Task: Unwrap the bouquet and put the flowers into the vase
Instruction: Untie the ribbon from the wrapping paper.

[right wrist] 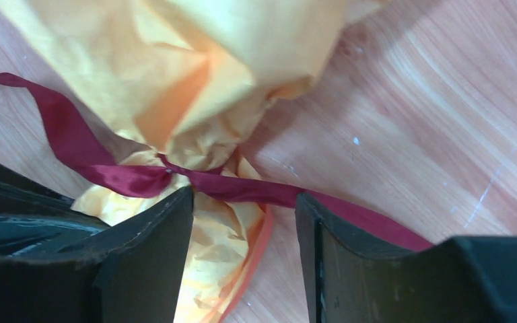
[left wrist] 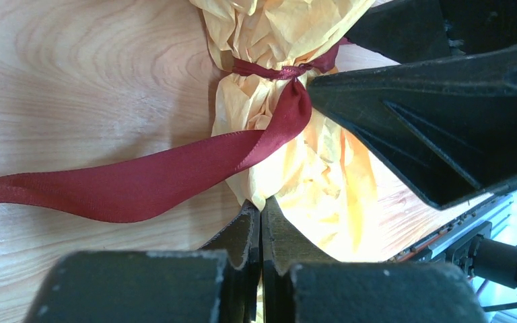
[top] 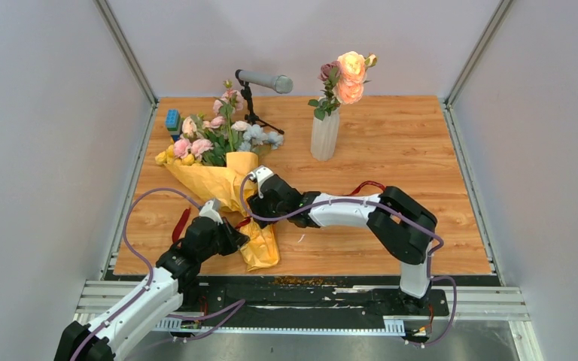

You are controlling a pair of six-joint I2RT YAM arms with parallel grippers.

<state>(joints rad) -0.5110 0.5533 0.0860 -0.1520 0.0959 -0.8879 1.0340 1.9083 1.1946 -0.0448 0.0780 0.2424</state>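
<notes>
The table [top: 421, 150] had a light wood-grain top, warm brown with long streaks and a few pale scuffs. 3 plain, pale grey walls closed it in: the back wall [top: 301, 37], the left wall [top: 38, 150] and the right wall [top: 549, 150]. 2 slim metal posts, the left post [top: 124, 49] and the right post [top: 479, 49], ran up the rear corners. Silver rails [top: 497, 301] and a black plate [top: 308, 297] edged the near side, with grey floor [top: 308, 347] below. A grey microphone [top: 265, 80] on a black stand stood at the back, a small blue block [top: 172, 119] to its left. The light was bright and even.
</notes>
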